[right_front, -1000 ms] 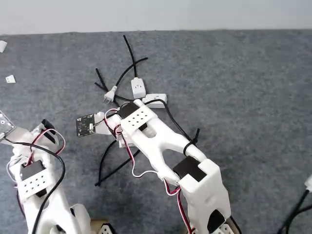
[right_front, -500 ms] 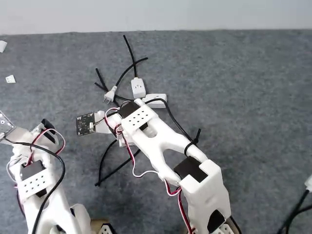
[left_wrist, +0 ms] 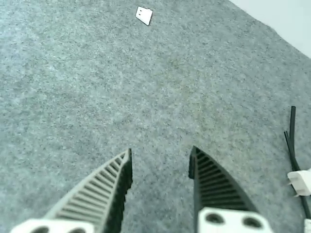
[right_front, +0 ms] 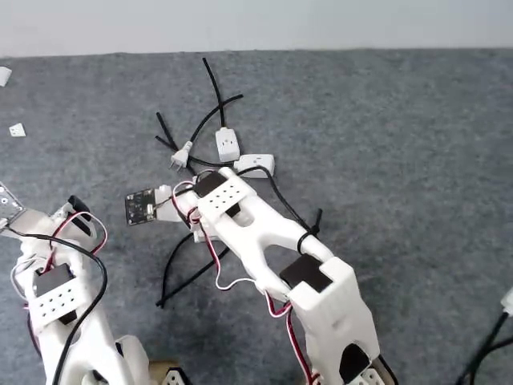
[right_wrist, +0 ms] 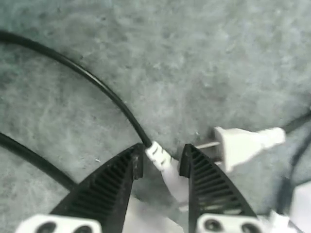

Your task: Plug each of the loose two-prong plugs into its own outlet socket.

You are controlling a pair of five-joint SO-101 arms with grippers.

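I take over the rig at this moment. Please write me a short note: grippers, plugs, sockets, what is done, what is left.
Left gripper: open over bare carpet, holding nothing.
Right gripper: open, with its fingers on either side of a white plug on the carpet. A second plug lies close by.
Two sockets lie beyond the right arm, with no plug in either.
Done: nothing. Left: both plugs.

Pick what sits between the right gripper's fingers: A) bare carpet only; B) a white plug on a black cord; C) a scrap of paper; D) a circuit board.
B: the right wrist view shows a white plug, joined to a black cord, lying between the two fingers of the right gripper.
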